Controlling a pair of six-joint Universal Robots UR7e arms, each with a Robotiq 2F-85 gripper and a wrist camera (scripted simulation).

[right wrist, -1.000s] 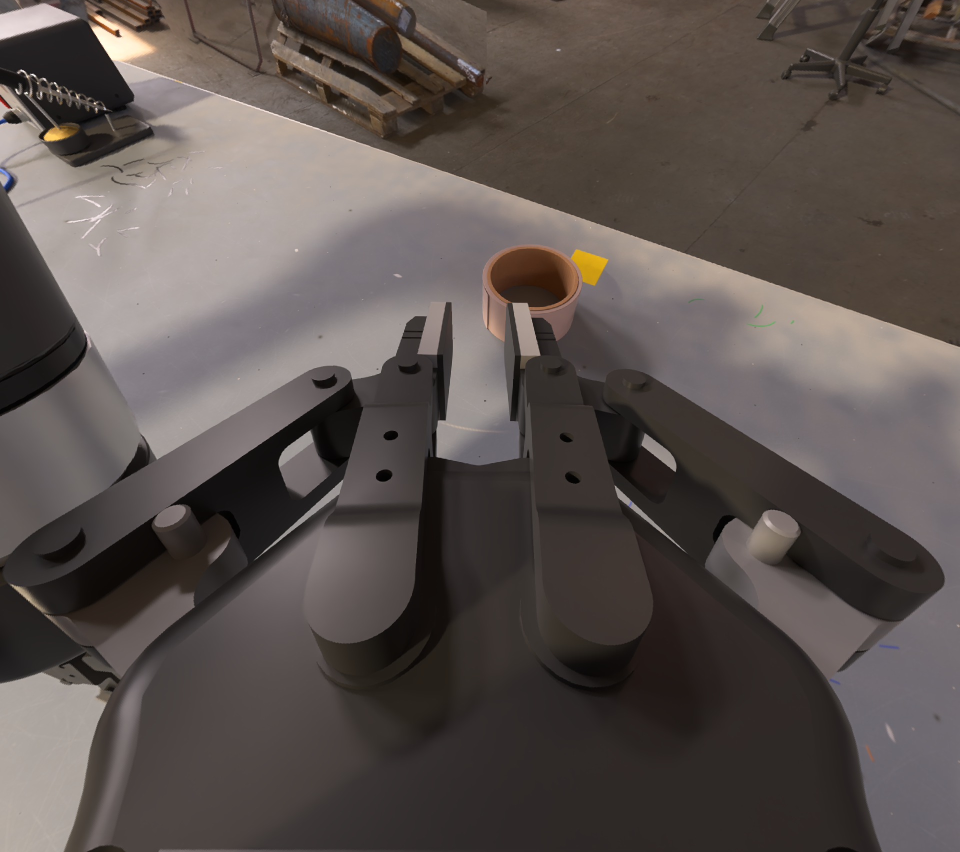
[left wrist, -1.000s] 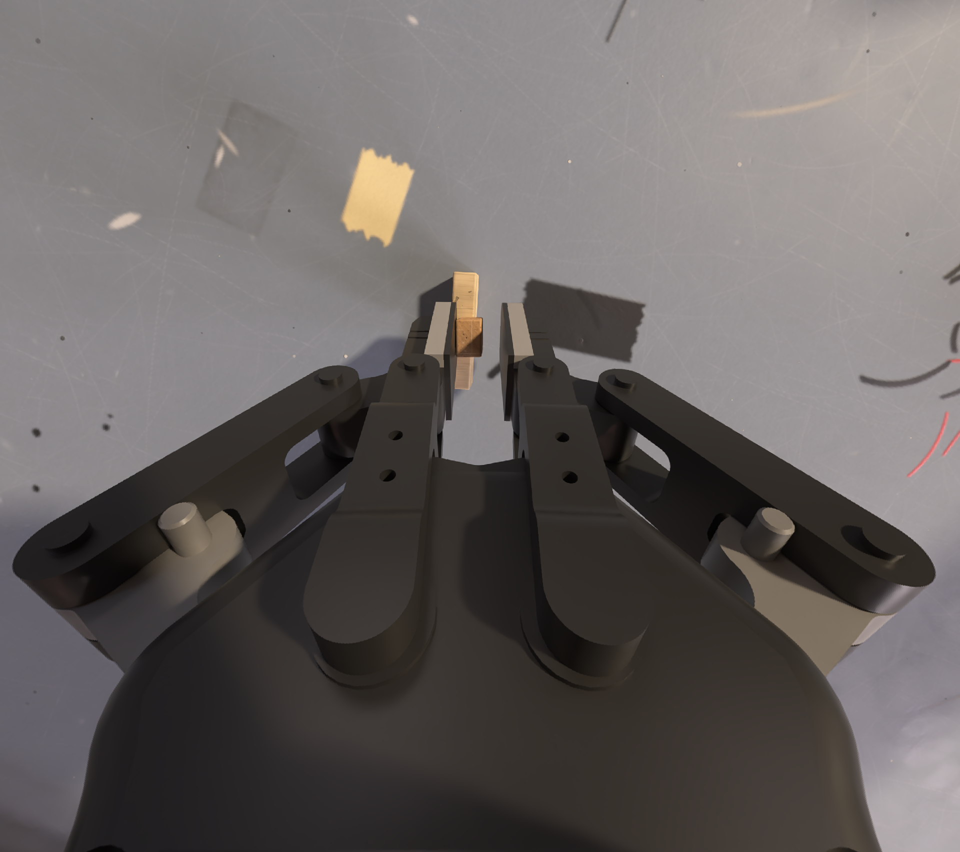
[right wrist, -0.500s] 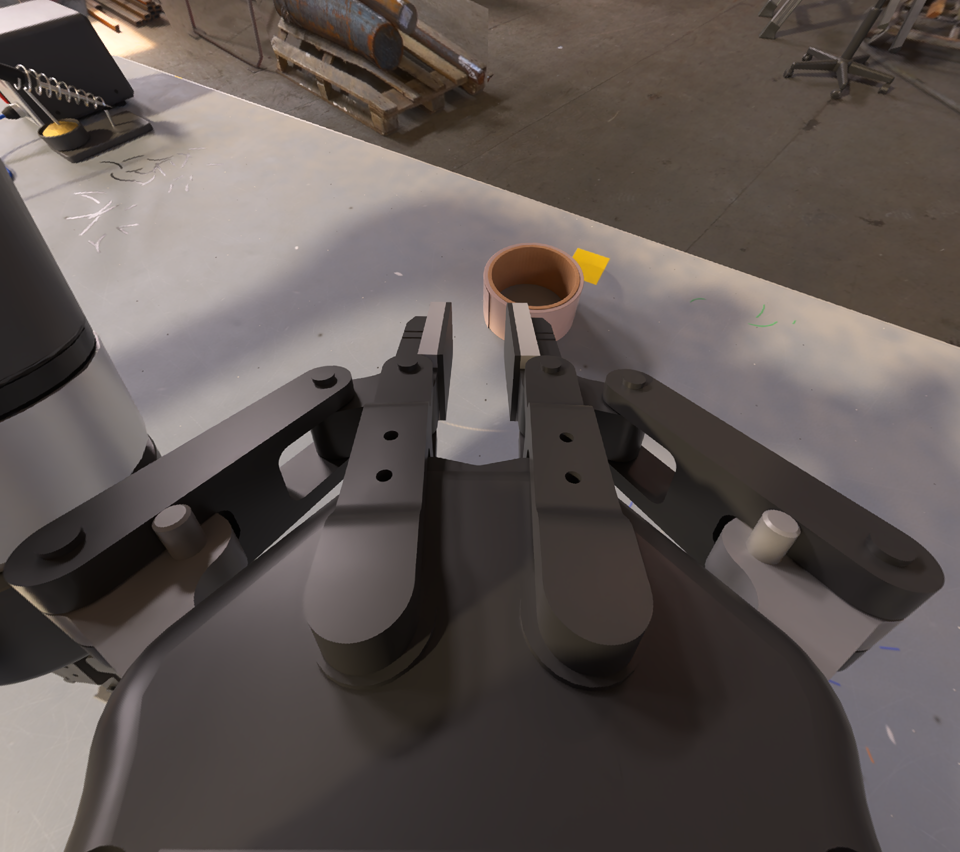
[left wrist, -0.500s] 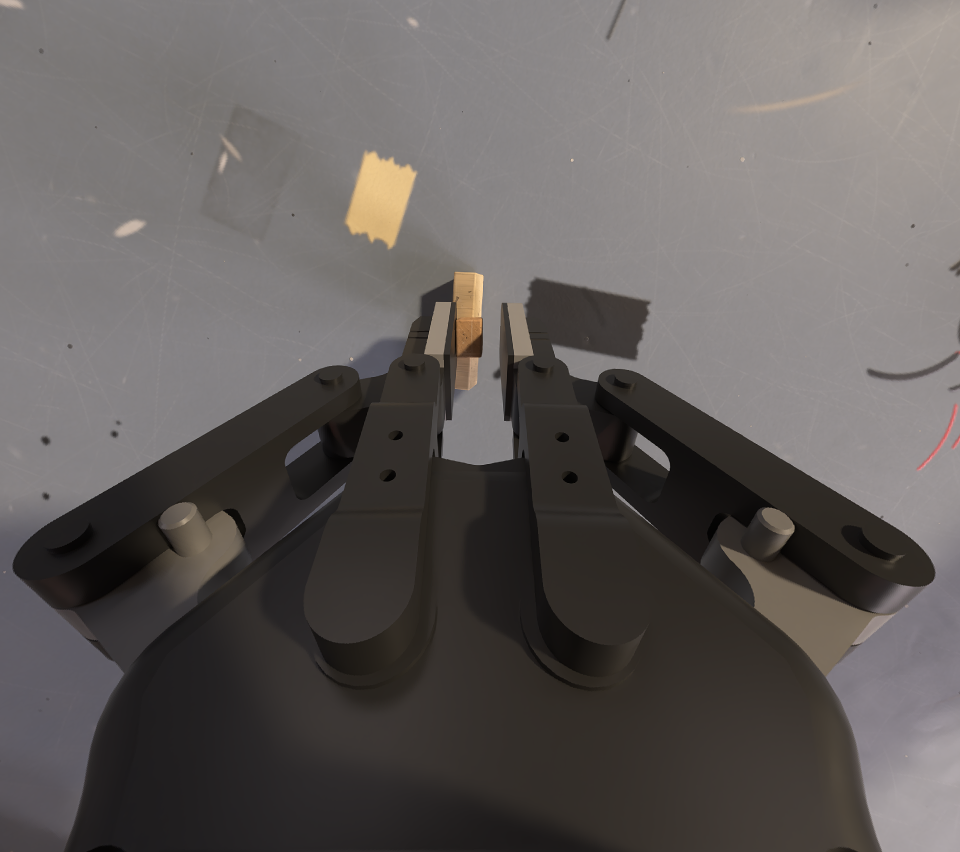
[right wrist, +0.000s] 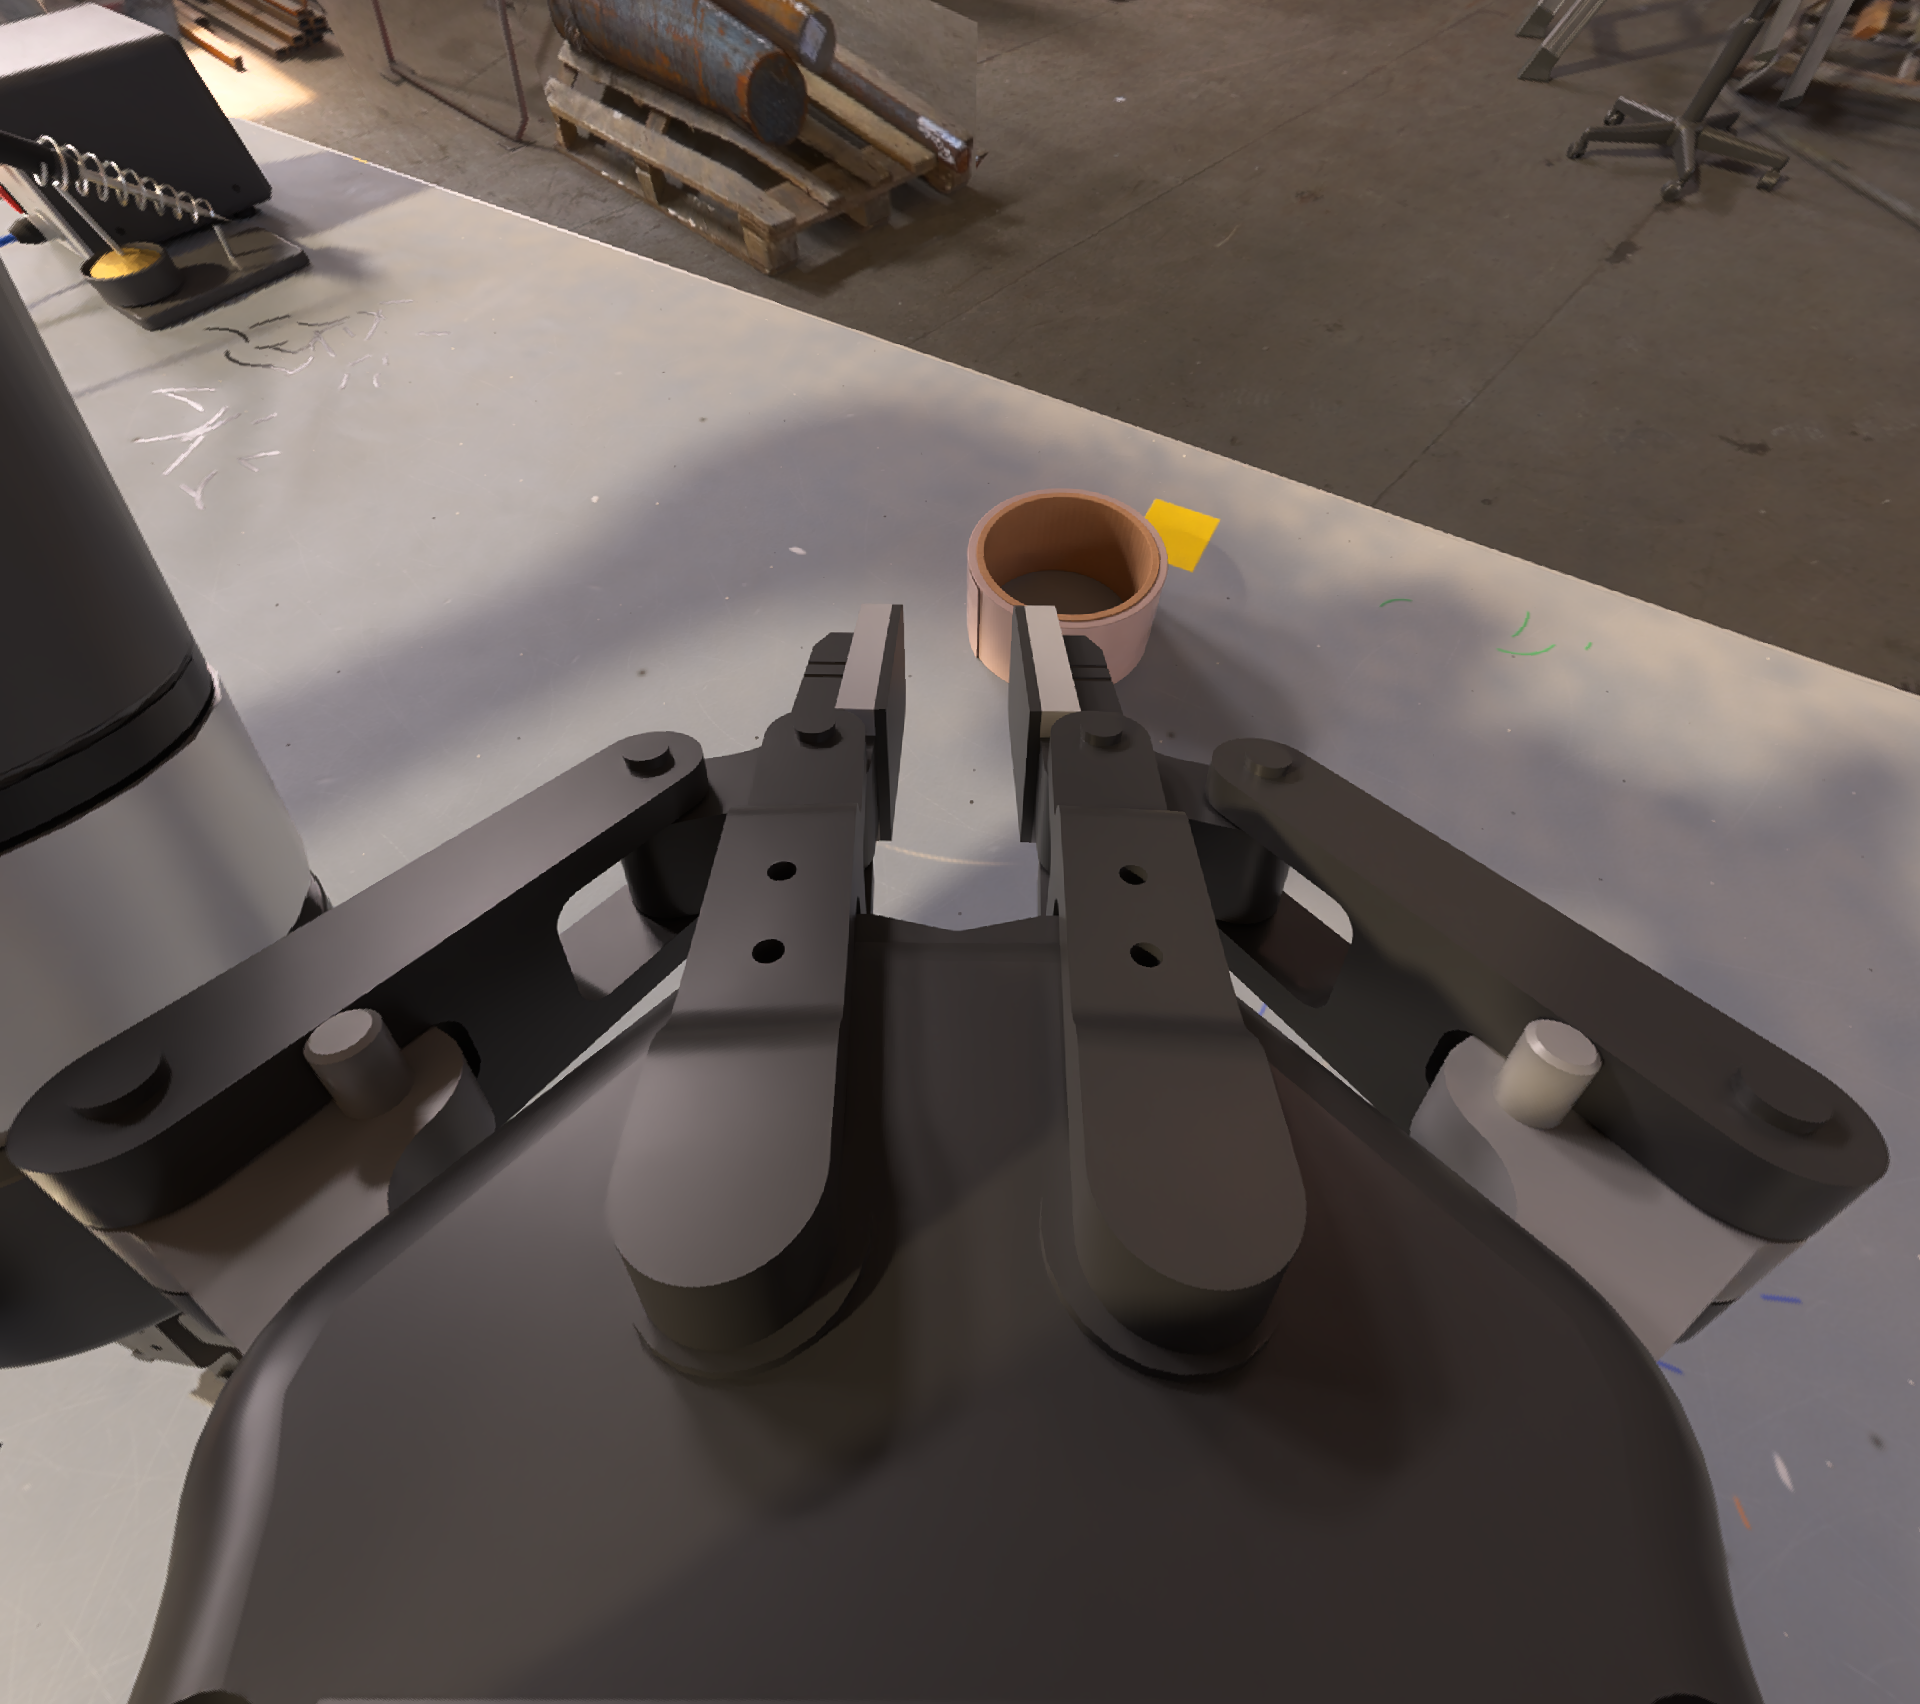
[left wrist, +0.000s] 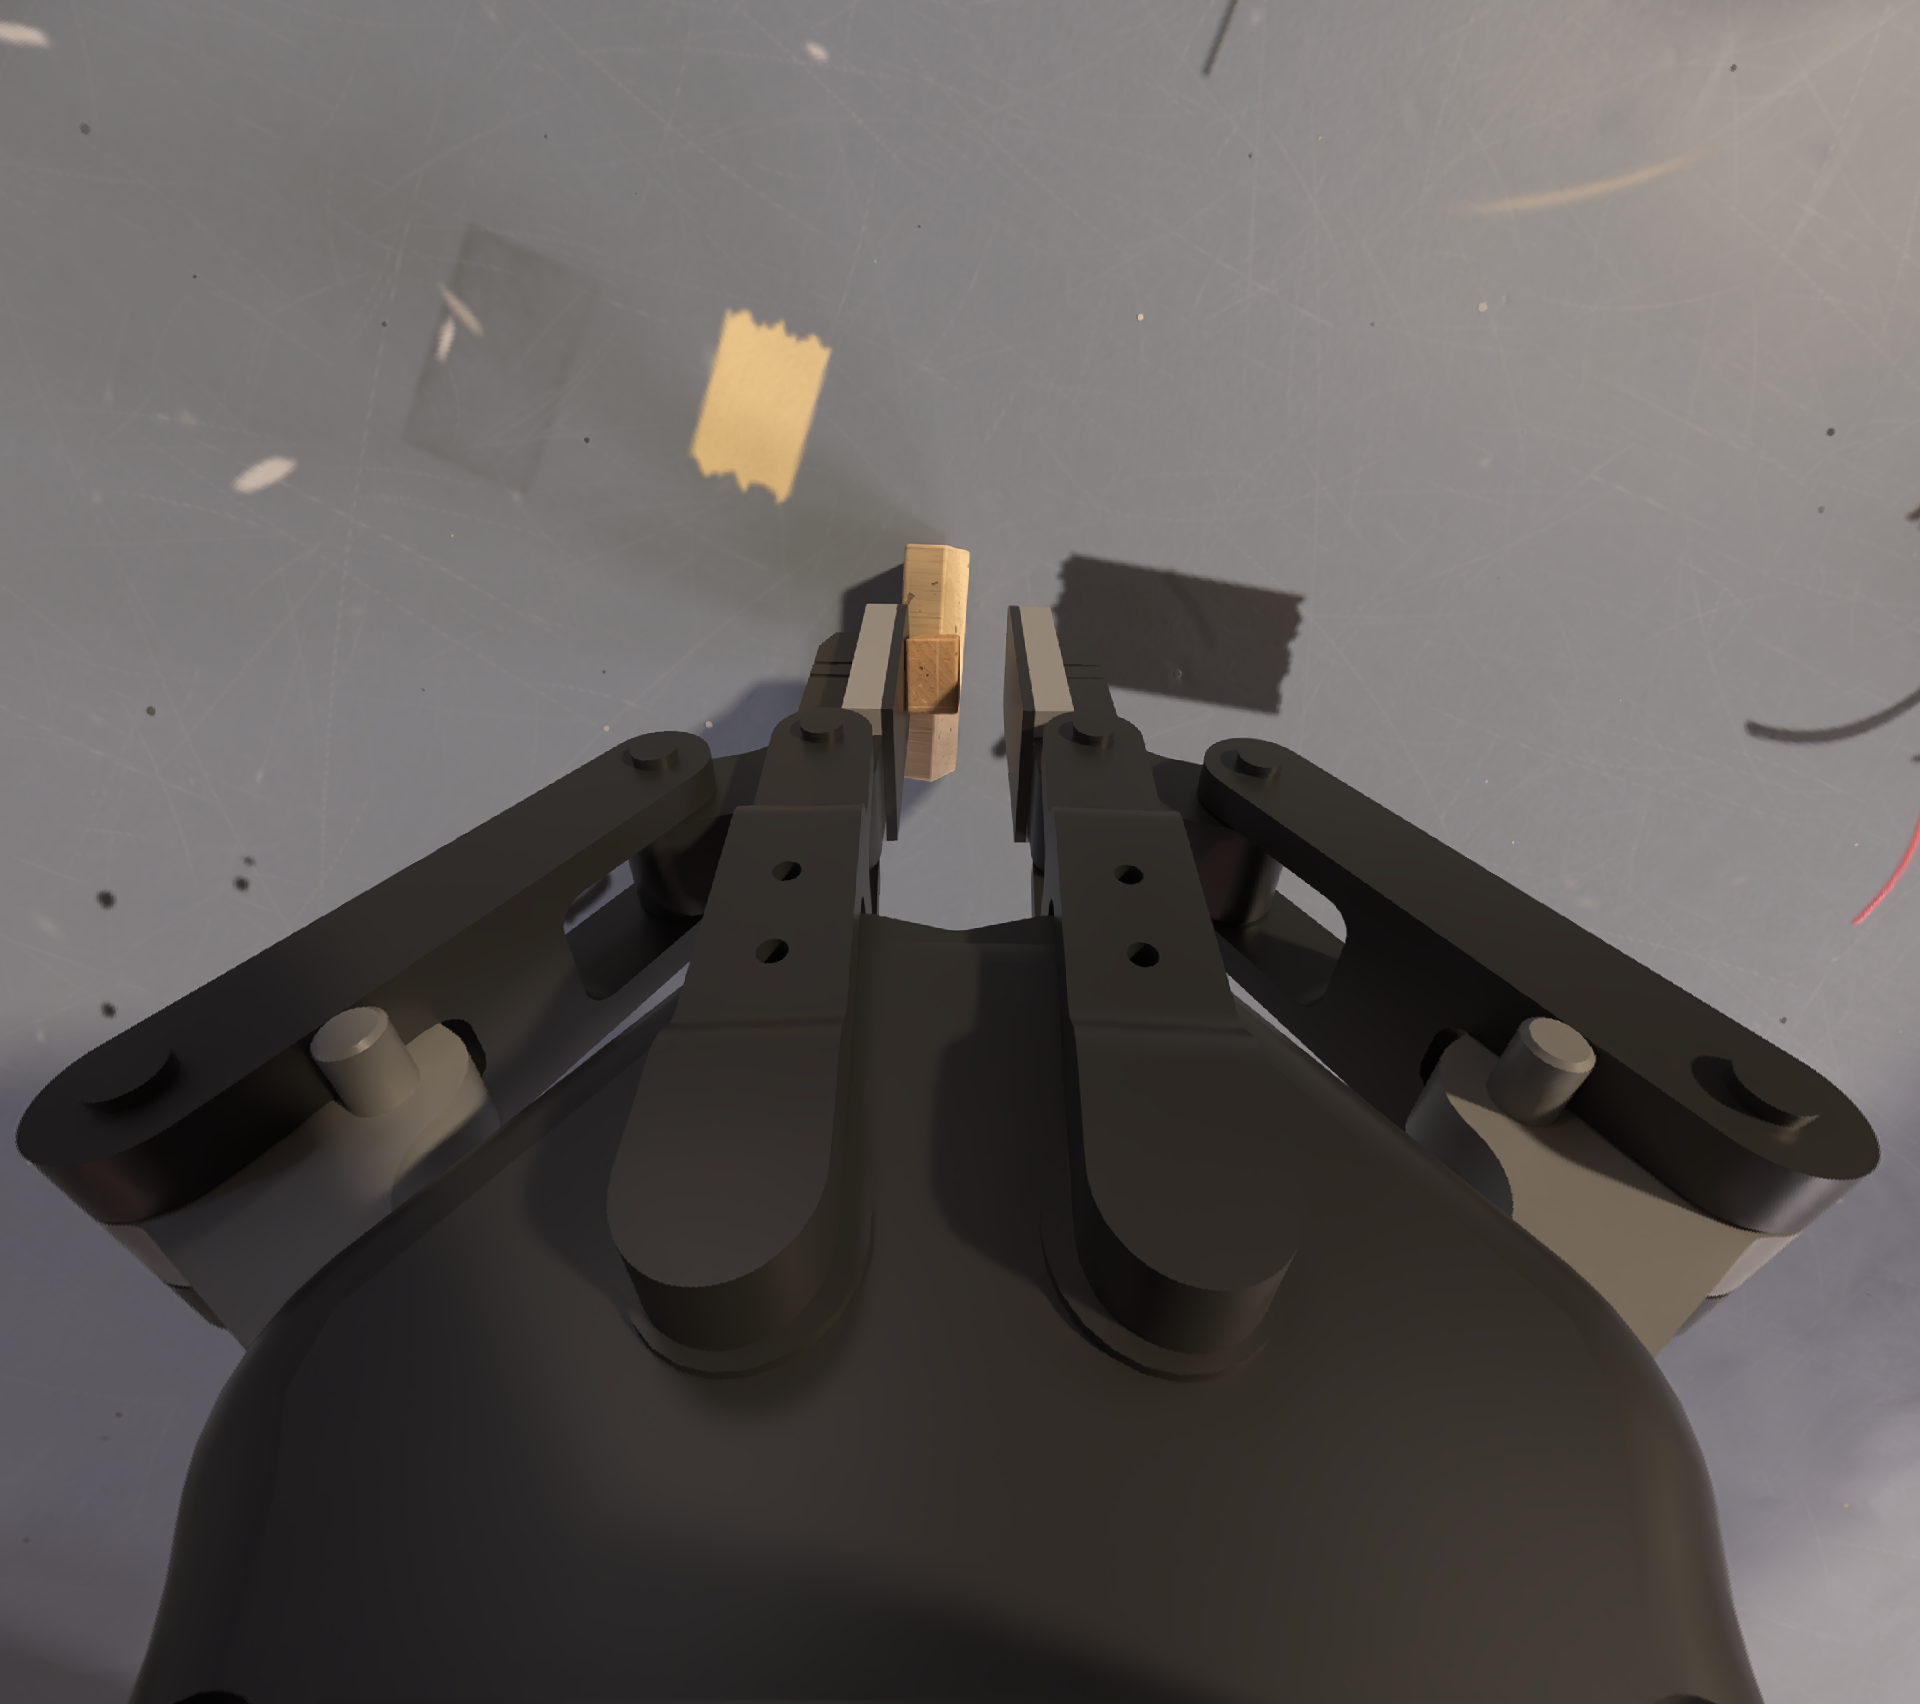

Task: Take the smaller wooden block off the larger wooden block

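Note:
In the left wrist view a small darker wooden block (left wrist: 932, 672) sits on top of a longer pale wooden block (left wrist: 935, 594) that lies on the grey table. My left gripper (left wrist: 954, 628) is open and straddles both blocks from above. Its left finger pad (left wrist: 871, 657) is right beside the small block, and a gap separates the block from the right finger pad (left wrist: 1039, 667). My right gripper (right wrist: 958, 628) is open and empty above the table. The blocks do not show in the right wrist view.
A tan tape strip (left wrist: 762, 405) and a dark tape patch (left wrist: 1179, 646) lie flat near the blocks. In the right wrist view a tape roll (right wrist: 1065, 579), a yellow note (right wrist: 1181, 532), a soldering stand (right wrist: 135, 241) and an arm base (right wrist: 94, 667) stand by the table edge (right wrist: 1351, 501).
The left gripper has turned very slightly around the blocks. Its fingers have opened slightly wider. The right gripper has barely moved.

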